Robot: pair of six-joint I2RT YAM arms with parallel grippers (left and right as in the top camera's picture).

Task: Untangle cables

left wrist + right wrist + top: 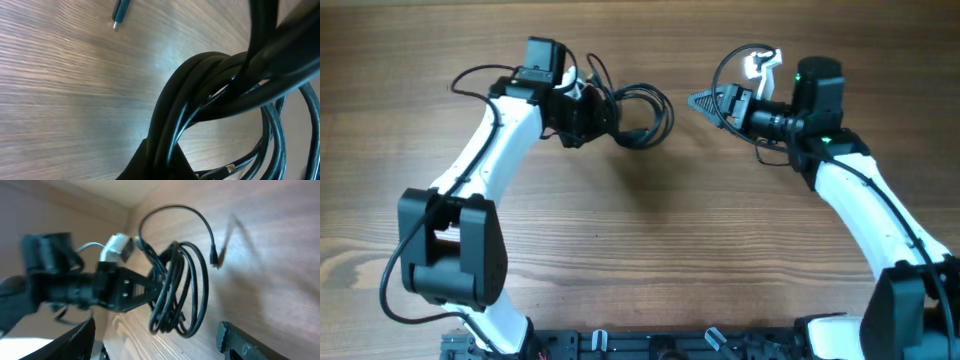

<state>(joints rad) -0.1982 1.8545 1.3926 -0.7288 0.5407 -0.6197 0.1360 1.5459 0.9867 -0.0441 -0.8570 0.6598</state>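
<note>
The left claw (598, 113) holds tight the coiled cables (665, 110) at the far middle of the surface (640, 240), so the right claw (705, 100) (its jaws apart, empty) should take one loose end (214, 260) and pull slowly.

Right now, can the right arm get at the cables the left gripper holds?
Probably yes: the right gripper, open, faces the cables across bare table, and the left gripper clamps only their far side.
</note>
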